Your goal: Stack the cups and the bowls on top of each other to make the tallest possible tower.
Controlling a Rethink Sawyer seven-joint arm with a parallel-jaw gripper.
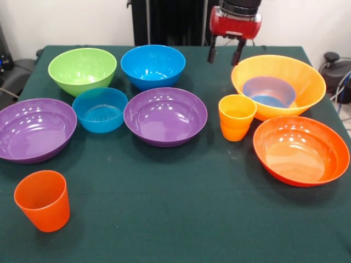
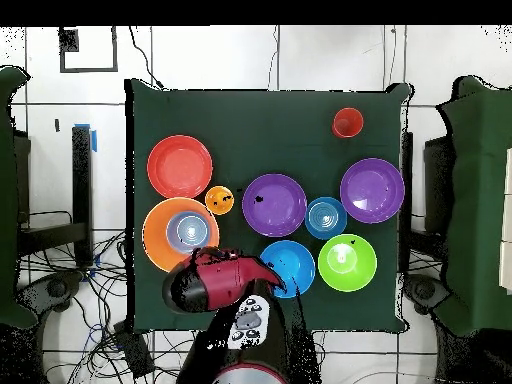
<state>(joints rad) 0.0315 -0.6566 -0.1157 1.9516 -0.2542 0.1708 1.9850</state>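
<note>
My gripper (image 1: 225, 55) hangs open and empty over the table's far edge, between the medium blue bowl (image 1: 153, 66) and the large yellow-orange bowl (image 1: 310, 76). A small translucent blue bowl (image 1: 269, 92) sits inside that yellow-orange bowl. The yellow-orange cup (image 1: 236, 116) stands upright in front of it, next to the wide red-orange bowl (image 1: 301, 150). The lime green bowl (image 1: 82, 70), another small translucent blue bowl (image 1: 100, 109) and two purple bowls (image 1: 34, 129) (image 1: 165, 116) stand apart on the left. The red-orange cup (image 1: 43, 200) stands upright, near left.
In the overhead view the arm's red head (image 2: 205, 280) covers the gripper, beside the yellow-orange bowl (image 2: 152, 240) and blue bowl (image 2: 292, 270). The dark green cloth (image 1: 181, 219) covers the table. Cables and dark equipment lie beyond the table's sides.
</note>
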